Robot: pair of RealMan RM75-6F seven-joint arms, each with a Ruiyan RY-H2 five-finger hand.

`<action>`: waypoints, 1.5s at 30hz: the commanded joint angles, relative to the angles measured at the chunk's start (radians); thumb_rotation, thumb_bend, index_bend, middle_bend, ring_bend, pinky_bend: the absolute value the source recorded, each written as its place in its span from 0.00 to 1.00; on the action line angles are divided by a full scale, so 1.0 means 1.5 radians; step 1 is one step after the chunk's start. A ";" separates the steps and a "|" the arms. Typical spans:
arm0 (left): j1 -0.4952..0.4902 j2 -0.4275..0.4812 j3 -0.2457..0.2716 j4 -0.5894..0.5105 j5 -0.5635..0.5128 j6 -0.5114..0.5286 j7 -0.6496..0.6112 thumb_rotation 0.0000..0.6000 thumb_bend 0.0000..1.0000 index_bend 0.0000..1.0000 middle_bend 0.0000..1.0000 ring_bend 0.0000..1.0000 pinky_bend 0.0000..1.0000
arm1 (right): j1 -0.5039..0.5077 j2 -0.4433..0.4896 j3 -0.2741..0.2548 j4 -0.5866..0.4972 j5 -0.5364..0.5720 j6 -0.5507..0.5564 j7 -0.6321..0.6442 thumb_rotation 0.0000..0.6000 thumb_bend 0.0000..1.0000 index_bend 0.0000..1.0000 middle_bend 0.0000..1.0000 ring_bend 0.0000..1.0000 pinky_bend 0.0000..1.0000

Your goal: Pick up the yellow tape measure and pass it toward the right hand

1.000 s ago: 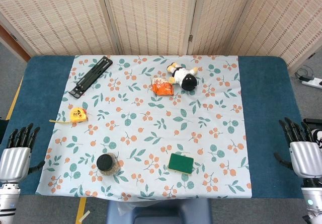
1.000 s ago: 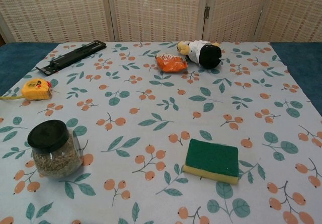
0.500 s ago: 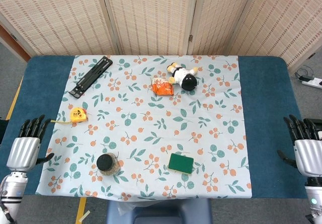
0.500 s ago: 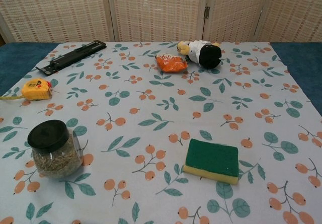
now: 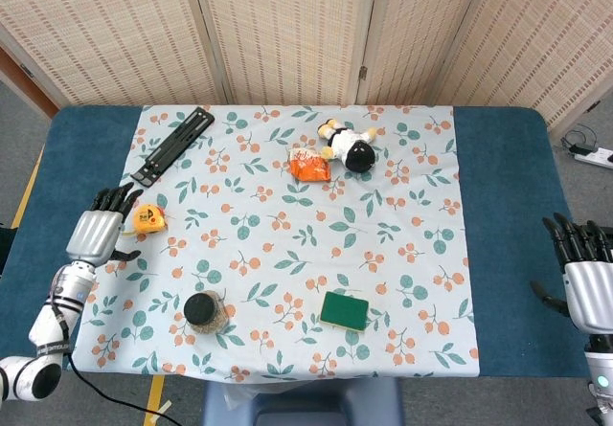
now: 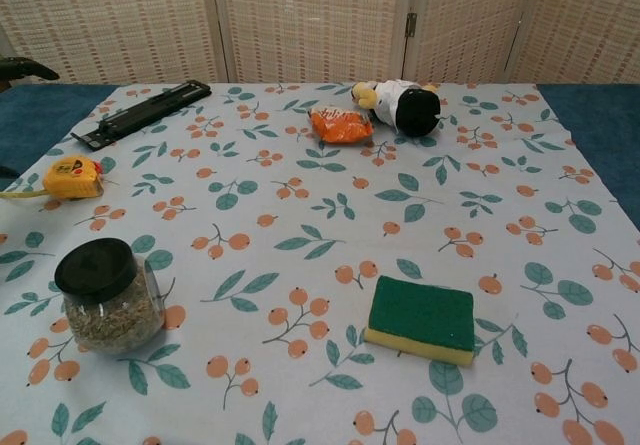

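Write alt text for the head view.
The left hand, fingers apart, hovers just left of the yellow tape measure on a floral tablecloth. The right hand waits open at the table's far right edge.

You have a blue counter [image 5: 503, 206] covered by a floral cloth [image 5: 287, 254] printed with leaves and orange berries. A flat black bar tool [image 5: 173, 145] lies diagonally at the cloth's far left corner. An orange crumpled packet [image 5: 309, 166] sits far centre, just beside a black-and-white plush toy [image 5: 350, 145] lying on its side. Near the front left you see a glass jar [image 5: 206, 312] with a black lid, upright, filled with something grainy. A green sponge [image 5: 345, 309] with a yellow underside lies flat at front centre-right, well apart from the jar. Woven folding screens [image 5: 306, 33] stand behind the counter.
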 commanded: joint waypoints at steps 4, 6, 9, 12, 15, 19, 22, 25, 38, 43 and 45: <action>-0.057 -0.058 -0.009 0.091 -0.082 -0.088 0.024 1.00 0.15 0.11 0.04 0.07 0.00 | -0.004 0.001 0.001 -0.002 0.004 0.004 0.006 1.00 0.26 0.03 0.10 0.12 0.00; -0.069 -0.074 -0.010 0.117 -0.102 -0.107 0.027 1.00 0.15 0.11 0.05 0.08 0.00 | -0.004 0.000 0.001 0.000 0.005 0.004 0.008 1.00 0.26 0.03 0.10 0.12 0.00; -0.083 -0.093 -0.020 0.143 -0.135 -0.136 0.012 1.00 0.15 0.13 0.07 0.10 0.00 | -0.003 -0.003 0.000 0.001 0.003 0.003 0.008 1.00 0.26 0.03 0.10 0.13 0.00; -0.099 -0.109 -0.024 0.171 -0.159 -0.164 0.004 1.00 0.15 0.16 0.09 0.12 0.00 | -0.003 -0.004 -0.001 0.002 0.002 0.002 0.008 1.00 0.26 0.04 0.10 0.13 0.00; -0.116 -0.133 -0.020 0.211 -0.177 -0.180 0.021 1.00 0.15 0.18 0.11 0.14 0.00 | -0.003 -0.006 -0.001 0.003 0.003 0.002 0.009 1.00 0.26 0.04 0.10 0.13 0.00; -0.131 -0.159 -0.020 0.252 -0.204 -0.196 0.032 1.00 0.16 0.20 0.15 0.17 0.00 | -0.006 -0.005 -0.002 0.004 0.006 0.004 0.009 1.00 0.26 0.04 0.10 0.13 0.00; -0.140 -0.174 -0.018 0.279 -0.222 -0.207 0.045 1.00 0.17 0.21 0.15 0.18 0.00 | -0.008 -0.005 -0.003 0.004 0.006 0.005 0.010 1.00 0.26 0.04 0.10 0.13 0.00; -0.148 -0.184 -0.018 0.301 -0.243 -0.217 0.058 1.00 0.17 0.21 0.15 0.18 0.00 | -0.009 -0.006 -0.004 0.005 0.007 0.005 0.011 1.00 0.26 0.04 0.11 0.13 0.00; -0.159 -0.211 -0.017 0.358 -0.280 -0.241 0.064 1.00 0.22 0.27 0.21 0.23 0.00 | -0.010 -0.012 -0.006 0.009 0.010 -0.001 0.014 1.00 0.26 0.05 0.11 0.13 0.00; -0.163 -0.221 -0.017 0.374 -0.273 -0.242 0.053 1.00 0.23 0.29 0.23 0.24 0.00 | -0.011 -0.011 -0.006 0.007 0.011 0.000 0.012 1.00 0.26 0.06 0.11 0.13 0.00; -0.164 -0.224 -0.016 0.381 -0.270 -0.245 0.050 1.00 0.24 0.30 0.24 0.25 0.00 | -0.012 -0.011 -0.006 0.006 0.011 0.001 0.012 1.00 0.26 0.07 0.11 0.13 0.00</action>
